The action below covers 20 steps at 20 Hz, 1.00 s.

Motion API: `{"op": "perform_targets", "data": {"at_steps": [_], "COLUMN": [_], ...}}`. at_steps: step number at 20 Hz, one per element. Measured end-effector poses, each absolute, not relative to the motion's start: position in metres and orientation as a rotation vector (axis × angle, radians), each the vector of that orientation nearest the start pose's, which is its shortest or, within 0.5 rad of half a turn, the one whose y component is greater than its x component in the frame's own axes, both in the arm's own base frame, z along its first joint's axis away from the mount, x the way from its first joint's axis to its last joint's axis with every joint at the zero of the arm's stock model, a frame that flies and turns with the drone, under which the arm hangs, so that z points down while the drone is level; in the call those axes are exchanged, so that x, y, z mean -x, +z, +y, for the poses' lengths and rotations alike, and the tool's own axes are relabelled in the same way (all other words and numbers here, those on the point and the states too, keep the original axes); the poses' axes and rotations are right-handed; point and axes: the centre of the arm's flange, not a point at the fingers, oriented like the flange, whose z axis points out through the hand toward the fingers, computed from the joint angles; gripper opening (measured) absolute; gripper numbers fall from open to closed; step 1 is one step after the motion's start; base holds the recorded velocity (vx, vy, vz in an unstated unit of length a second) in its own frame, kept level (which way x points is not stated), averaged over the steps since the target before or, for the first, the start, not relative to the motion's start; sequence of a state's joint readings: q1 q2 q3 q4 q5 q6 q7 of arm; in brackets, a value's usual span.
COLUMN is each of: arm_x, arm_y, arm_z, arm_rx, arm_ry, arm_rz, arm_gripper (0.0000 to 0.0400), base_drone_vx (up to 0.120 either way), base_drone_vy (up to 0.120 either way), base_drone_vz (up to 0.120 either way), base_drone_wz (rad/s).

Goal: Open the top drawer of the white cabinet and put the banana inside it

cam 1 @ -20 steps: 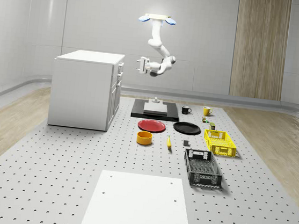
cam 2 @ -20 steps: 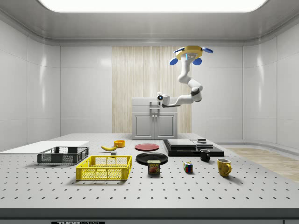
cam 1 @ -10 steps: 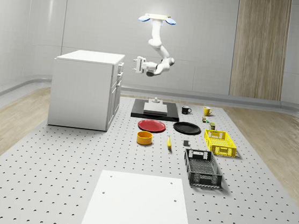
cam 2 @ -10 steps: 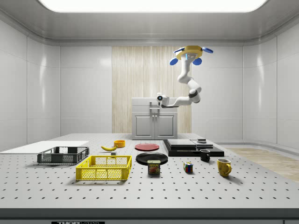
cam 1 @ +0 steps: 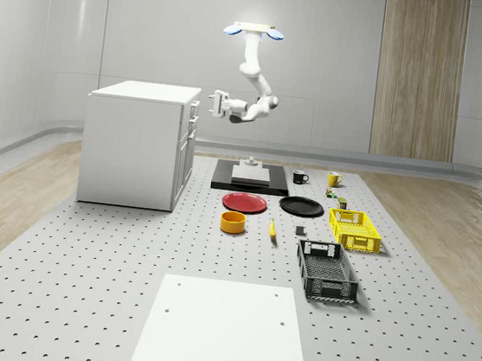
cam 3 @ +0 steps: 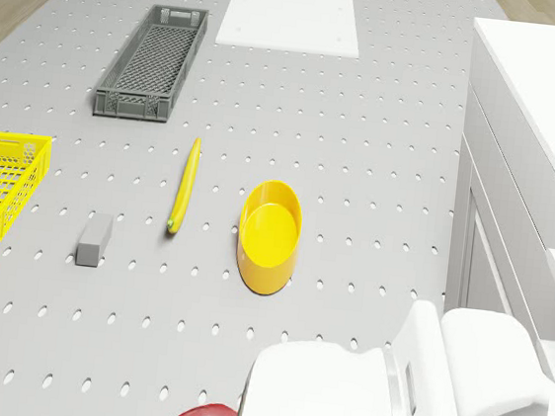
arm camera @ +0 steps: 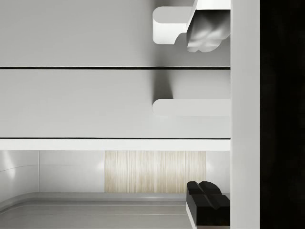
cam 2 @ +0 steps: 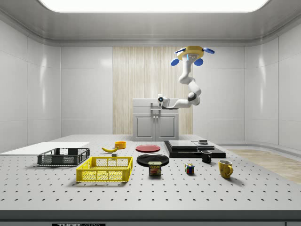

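Grey perforated surface (cam 1: 81,284) in a pale-walled room, white cabinet (cam 1: 136,147) standing at about 9 o'clock of the clutter in the whole-scene view. Drone (cam 1: 254,31) hovers high up, roughly over the black slab (cam 1: 249,181), arm bent down and sideways toward the cabinet front. Pincer (cam 1: 216,103) sits level with the top drawer (cam 1: 194,108), just beside its face, not visibly touching. Wrist view looks square at the drawer fronts, with a handle (arm camera: 190,108) close ahead and dark fingertips (arm camera: 206,195) showing spread wide, so the pincer is released and grasping nothing. Banana (cam 1: 272,228) lies flat on the surface at 3 o'clock of the yellow bowl (cam 1: 233,222), near it but apart, well away from the cabinet. Progress: drawer looks closed, so nothing is done yet; approach to the handle is under way. Left to do: grip the handle, pull the drawer out, fetch the banana, drop it in.
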<state>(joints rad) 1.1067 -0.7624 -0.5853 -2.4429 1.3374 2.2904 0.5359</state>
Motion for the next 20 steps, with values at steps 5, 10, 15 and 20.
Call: {"op": "perform_targets", "data": {"at_steps": [5, 10, 15, 20], "arm_x": [-0.373, -0.386, -0.391, -0.393], "arm_y": [0.592, 0.592, 0.592, 0.595], "arm_z": [0.187, 0.189, 0.187, 0.187], "arm_rx": [1.483, 1.483, 1.483, 1.483], "arm_ry": [0.614, 0.614, 0.614, 0.614], "arm_rz": [0.61, 0.61, 0.61, 0.609], "arm_gripper": [0.04, 0.04, 0.04, 0.04], "base_drone_vx": [0.0, 0.0, 0.0, 0.0], "base_drone_vy": [0.0, 0.0, 0.0, 0.0], "base_drone_vz": [0.0, 0.0, 0.0, 0.0], "base_drone_wz": [0.0, 0.0, 0.0, 0.0]}}
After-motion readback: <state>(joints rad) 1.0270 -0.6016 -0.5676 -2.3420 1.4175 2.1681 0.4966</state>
